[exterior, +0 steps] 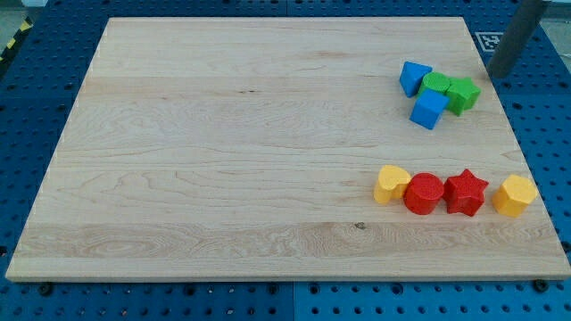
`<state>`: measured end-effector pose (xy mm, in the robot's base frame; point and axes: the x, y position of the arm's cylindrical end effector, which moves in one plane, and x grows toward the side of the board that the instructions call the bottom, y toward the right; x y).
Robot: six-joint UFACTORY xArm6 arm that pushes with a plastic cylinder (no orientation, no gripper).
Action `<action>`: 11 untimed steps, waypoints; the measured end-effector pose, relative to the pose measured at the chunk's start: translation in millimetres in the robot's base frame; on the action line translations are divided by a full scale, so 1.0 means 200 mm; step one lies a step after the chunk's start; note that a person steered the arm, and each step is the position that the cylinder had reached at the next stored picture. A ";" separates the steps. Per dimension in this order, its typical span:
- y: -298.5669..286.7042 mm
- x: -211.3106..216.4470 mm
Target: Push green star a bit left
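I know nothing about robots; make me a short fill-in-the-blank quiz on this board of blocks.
1. The tip hangs to the view's ___ of the green star.
2. The red star sits between the red cylinder and a ___ block.
3. The upper cluster holds two green and two ___ blocks.

Missing words: right; yellow; blue

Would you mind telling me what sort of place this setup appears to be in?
Probably a robotics lab bench: a wooden board rests on a blue perforated base, small coloured blocks like the green star lie grouped on it, and my tip sits just to the view's right of that star.
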<state>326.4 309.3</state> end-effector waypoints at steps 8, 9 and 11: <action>-0.51 0.37; -0.61 0.47; -0.87 0.57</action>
